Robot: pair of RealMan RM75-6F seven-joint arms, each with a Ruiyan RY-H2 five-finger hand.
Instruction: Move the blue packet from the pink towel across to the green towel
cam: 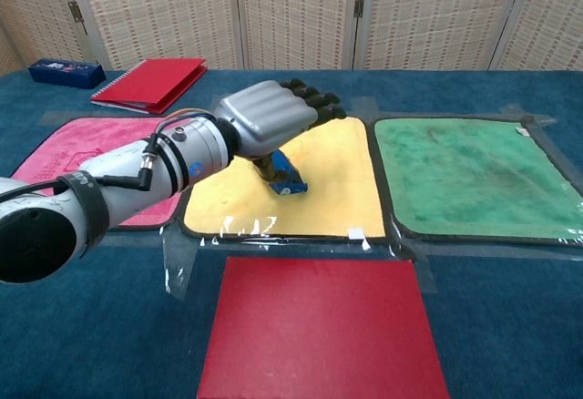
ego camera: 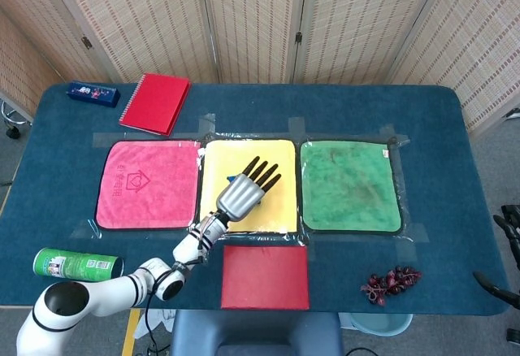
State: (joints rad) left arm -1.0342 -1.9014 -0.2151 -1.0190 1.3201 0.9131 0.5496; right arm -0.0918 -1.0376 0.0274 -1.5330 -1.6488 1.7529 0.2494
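Small blue foil packet (cam: pixel 286 175) on the yellow towel (cam: pixel 339 183), left of its centre, mostly hidden beneath the left hand (cam: pixel 273 118); hand palm-down over it, dark fingers (ego camera: pixel 262 173) extended side by side toward the green towel (ego camera: pixel 350 184); thumb reaches down to the packet, grip unclear; forearm slants in from the pink towel (ego camera: pixel 148 184) side; right hand (ego camera: pixel 508 234) barely visible at table edge, fingers unreadable.
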